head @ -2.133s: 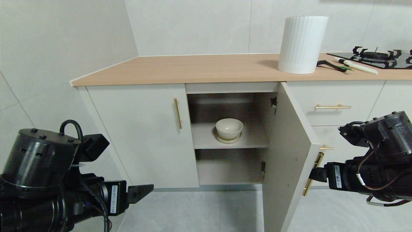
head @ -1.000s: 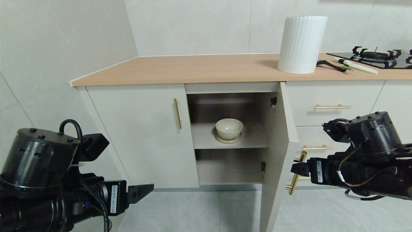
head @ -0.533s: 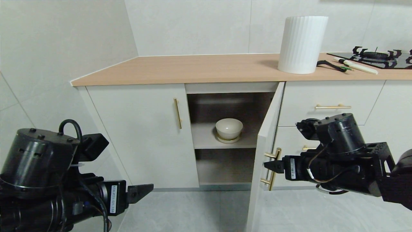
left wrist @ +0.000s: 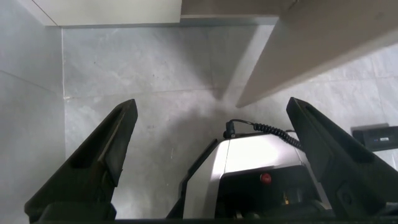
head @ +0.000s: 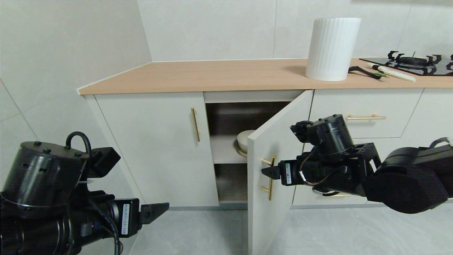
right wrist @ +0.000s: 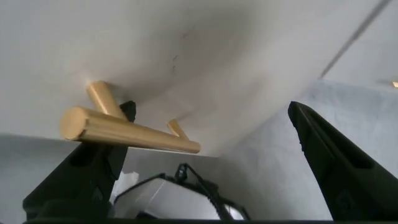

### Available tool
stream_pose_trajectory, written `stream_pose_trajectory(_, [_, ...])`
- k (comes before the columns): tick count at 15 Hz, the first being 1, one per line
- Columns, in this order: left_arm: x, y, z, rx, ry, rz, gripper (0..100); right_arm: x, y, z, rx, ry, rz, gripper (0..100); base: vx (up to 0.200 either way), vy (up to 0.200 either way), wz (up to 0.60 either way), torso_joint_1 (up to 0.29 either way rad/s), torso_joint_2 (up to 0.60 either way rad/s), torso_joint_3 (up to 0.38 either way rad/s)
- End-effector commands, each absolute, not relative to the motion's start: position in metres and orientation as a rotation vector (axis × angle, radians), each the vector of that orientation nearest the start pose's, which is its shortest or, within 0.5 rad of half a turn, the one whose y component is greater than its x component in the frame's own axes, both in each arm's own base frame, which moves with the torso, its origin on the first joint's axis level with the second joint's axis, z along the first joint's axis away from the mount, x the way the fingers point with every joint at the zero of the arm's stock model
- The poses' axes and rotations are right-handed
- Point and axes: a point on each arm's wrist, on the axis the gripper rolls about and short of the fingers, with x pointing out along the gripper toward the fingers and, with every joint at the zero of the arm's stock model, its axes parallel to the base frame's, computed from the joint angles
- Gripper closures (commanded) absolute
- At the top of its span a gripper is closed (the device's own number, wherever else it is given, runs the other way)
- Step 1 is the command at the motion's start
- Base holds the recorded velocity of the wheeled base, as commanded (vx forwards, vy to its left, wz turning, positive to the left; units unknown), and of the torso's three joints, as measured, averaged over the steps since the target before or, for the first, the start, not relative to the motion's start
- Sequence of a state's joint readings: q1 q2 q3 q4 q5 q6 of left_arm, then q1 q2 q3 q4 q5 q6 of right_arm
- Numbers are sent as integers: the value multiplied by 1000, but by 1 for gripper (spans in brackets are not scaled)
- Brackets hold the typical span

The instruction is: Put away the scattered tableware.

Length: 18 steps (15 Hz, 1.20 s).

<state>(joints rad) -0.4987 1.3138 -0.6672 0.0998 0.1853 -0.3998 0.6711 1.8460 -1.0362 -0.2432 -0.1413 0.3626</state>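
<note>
Cupboard door half hides bowl; wrist views show right end effector apart beside handle, left end effector apart.

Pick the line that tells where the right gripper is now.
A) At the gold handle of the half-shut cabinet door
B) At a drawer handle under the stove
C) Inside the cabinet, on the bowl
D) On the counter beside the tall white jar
A: the right gripper is at the gold handle of the cabinet door, fingers apart, and the door stands partway across the opening, half hiding the bowl.
</note>
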Motion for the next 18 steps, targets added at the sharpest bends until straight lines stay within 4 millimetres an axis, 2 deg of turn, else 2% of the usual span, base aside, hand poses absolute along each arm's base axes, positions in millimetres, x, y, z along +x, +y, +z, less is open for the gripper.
stream_pose_trajectory(1, [164,-84,175,-127,754,-150,0,281,227,148,105,627,422,0,0,0,0,0,0,0])
stream_pose_trajectory(3, [165,-85,174,-125,760,-149,0,281,239,147,103,620,446,0,0,0,0,0,0,0])
stream_pose_trajectory(6, [165,-85,173,-124,761,-149,0,282,257,146,153,512,501,0,0,0,0,0,0,0])
stream_pose_trajectory(8, [165,-85,173,-124,761,-149,0,285,262,141,183,451,518,0,0,0,0,0,0,0])
stream_pose_trajectory(11, [166,-86,171,-120,771,-146,0,284,264,143,203,406,526,0,0,0,0,0,0,0])
stream_pose_trajectory(13, [167,-86,171,-119,774,-145,0,286,253,152,213,382,500,0,0,0,0,0,0,0])
stream_pose_trajectory(15, [166,-86,172,-121,768,-145,0,298,244,149,216,379,460,0,0,0,0,0,0,0])
stream_pose_trajectory(18, [165,-85,174,-123,758,-145,0,338,250,122,212,391,392,0,0,0,0,0,0,0])
